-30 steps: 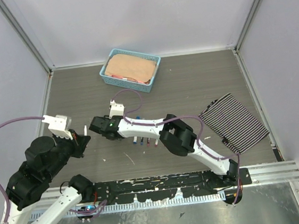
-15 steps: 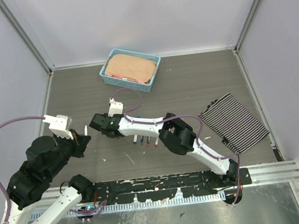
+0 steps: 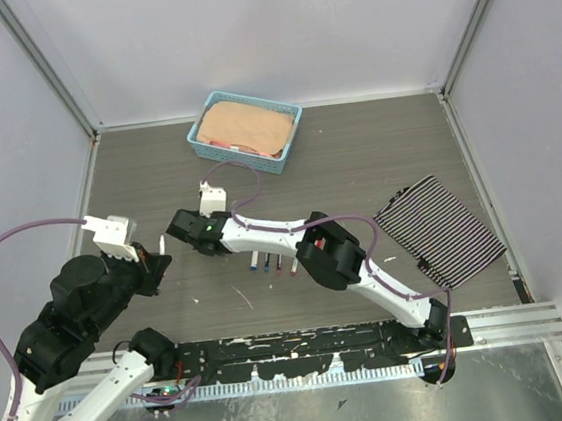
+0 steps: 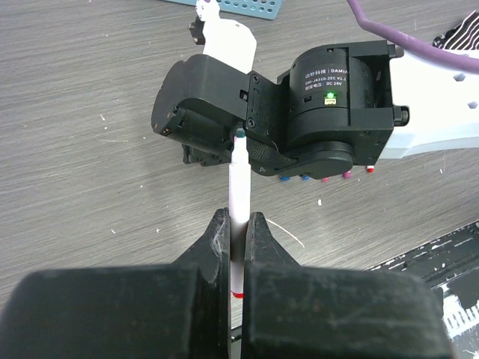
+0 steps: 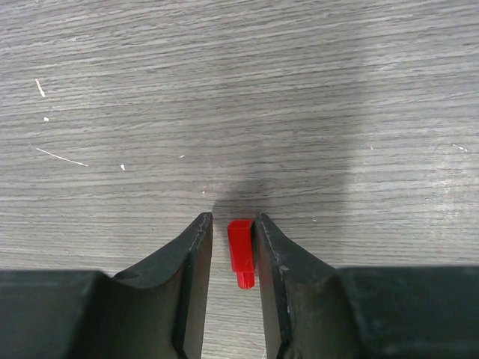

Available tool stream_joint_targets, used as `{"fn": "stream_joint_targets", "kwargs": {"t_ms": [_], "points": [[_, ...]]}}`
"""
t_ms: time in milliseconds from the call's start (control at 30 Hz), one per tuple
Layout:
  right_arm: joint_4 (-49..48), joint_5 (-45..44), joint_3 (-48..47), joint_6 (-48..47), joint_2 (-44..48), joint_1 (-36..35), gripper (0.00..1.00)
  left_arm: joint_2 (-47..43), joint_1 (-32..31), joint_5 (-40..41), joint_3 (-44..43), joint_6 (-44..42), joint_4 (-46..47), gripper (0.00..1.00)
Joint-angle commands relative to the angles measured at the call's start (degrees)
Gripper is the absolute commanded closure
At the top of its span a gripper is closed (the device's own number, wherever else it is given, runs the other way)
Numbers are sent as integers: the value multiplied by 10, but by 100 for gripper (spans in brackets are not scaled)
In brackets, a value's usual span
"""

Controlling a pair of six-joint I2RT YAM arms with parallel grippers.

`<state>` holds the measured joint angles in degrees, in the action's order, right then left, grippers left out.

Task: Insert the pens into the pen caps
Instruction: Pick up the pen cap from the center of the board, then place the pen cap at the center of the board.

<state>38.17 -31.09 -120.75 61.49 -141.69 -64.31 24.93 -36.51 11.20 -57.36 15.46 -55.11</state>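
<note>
My left gripper (image 4: pixel 238 218) is clamped tight on 1 white pen (image 4: pixel 239 172), which stands out past my fingertips with its dark tip toward my right arm's wrist. My right gripper (image 5: pixel 232 221) is down at the wood-grain table (image 5: pixel 112 90), jaws narrow, straddling a red pen cap (image 5: pixel 240 250) that lies flat between them. The cap sits against 1 finger (image 5: pixel 273 258), with a thin gap to the other. The other pens (image 3: pixel 272 264) lie in a row beside my right forearm.
</note>
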Motion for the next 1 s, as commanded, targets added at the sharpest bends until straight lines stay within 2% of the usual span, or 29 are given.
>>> {"fn": "stream_joint_targets", "kwargs": {"t_ms": [0, 200, 367, 467, 600, 733, 833, 967], "points": [[47, 31, -4, -24, -33, 2, 67, -3, 0, -1, 6, -3, 19, 100], [54, 32, 5, -70, -19, -4, 76, -3, 0, 1, 6, -3, 18, 100], [49, 62, 12, -153, 1, -15, 87, -4, 0, 7, 6, -2, 17, 100], [41, 73, 32, -210, 36, -29, 89, -8, 0, 15, 6, -2, 17, 100], [-48, 93, 176, -267, 148, -51, 92, -19, 1, 32, 6, 0, 14, 100], [-131, 122, 327, -281, 277, -60, 93, -27, 0, 42, 8, 1, 15, 100], [-150, 138, 411, -292, 343, -65, 92, -24, 0, 43, 8, 1, 14, 100], [-143, 115, 486, -312, 394, -94, 92, -21, 0, 43, 8, 1, 15, 100]]}}
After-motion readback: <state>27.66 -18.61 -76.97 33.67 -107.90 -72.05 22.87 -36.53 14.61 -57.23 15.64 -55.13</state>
